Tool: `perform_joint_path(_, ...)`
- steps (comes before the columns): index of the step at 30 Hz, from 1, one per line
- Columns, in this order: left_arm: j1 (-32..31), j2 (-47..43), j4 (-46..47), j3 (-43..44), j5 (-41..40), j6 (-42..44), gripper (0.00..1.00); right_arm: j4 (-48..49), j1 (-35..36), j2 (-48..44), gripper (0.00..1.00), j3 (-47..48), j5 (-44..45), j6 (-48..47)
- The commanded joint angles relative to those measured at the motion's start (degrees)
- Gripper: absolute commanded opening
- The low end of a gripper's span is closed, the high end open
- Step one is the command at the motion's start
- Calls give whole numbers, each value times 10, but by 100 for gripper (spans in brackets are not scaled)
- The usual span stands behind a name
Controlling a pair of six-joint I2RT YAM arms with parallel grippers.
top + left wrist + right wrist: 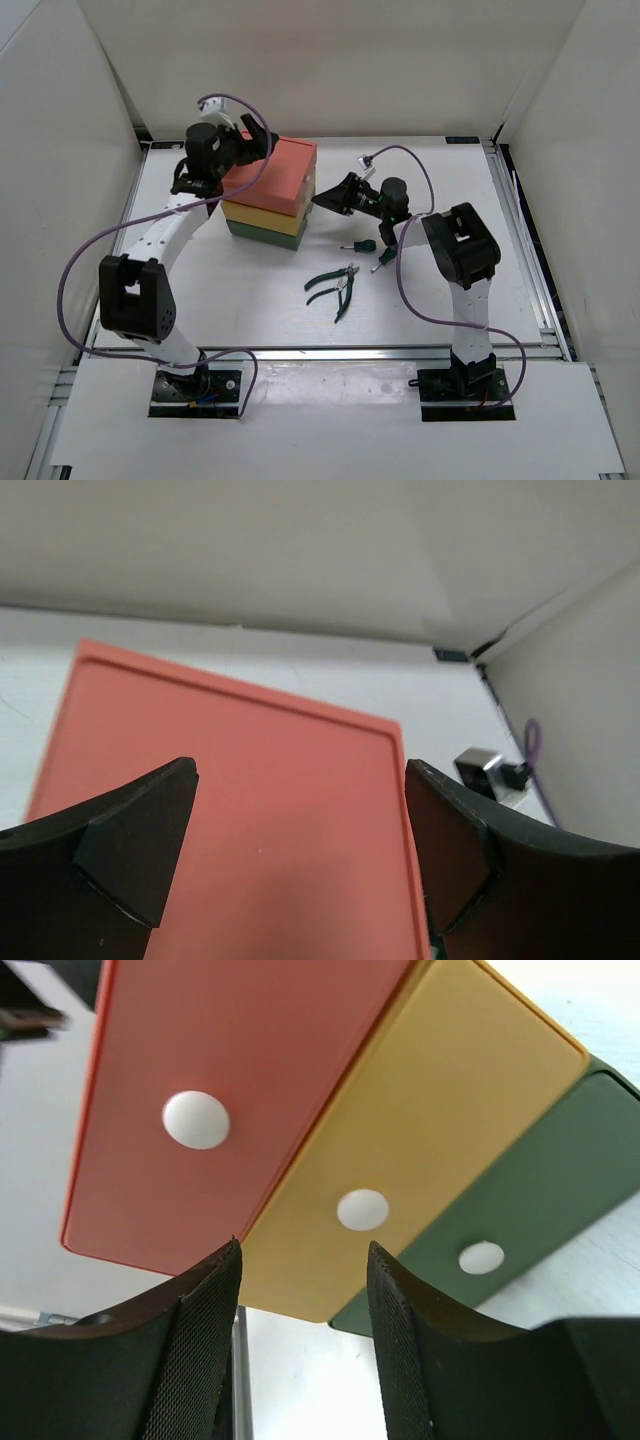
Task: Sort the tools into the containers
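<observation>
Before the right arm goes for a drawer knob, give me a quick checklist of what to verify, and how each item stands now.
1. Right gripper open and empty: ok.
2. Yellow drawer's knob between the right jaws: not ok; it sits beyond the fingertips.
3. Left gripper open above the red drawer: ok.
4. All three drawers fully shut: cannot tell.
5. Pliers and screwdrivers lying free on the table: ok.
6. Wrenches located: cannot tell; none clearly in view.
</observation>
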Motion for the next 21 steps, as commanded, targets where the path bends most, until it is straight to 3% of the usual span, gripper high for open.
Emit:
perform_joint_path(1, -21, 20, 0, -10, -16, 30, 95, 40, 7, 0, 56, 23, -15, 7)
perform_joint_path(9, -39, 73, -1, -28, -25, 18, 93, 33, 14, 24, 53, 35, -17, 5)
perform_joint_path(21, -51, 73, 4, -56, -30, 16, 91, 35, 24, 49, 51, 51, -19, 5)
